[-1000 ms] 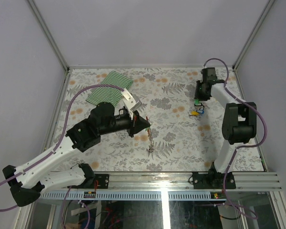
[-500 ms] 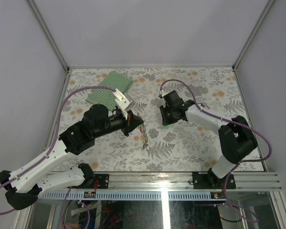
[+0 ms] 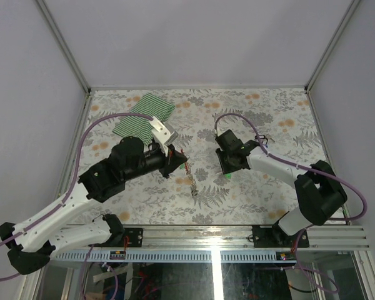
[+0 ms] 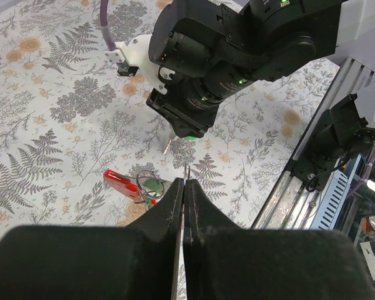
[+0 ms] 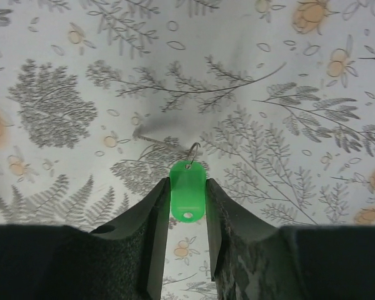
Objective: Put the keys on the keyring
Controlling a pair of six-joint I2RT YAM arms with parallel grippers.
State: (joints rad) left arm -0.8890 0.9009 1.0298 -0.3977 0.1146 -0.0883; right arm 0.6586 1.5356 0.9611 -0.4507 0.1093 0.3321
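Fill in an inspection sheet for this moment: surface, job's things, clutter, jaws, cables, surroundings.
Surface: flower-print table, no spills seen.
Job's things: keyring hanging from the left jaws; key with a green tag in the right jaws; red tag beside a small ring near the left jaw tips.
Clutter: striped cloth at the far left corner.
Jaws: left shut on the keyring; right opening around the key's green tag.
Cables: purple cable looping over each arm, away from the keys.
Surroundings: plain grey walls; metal rail along the near edge.
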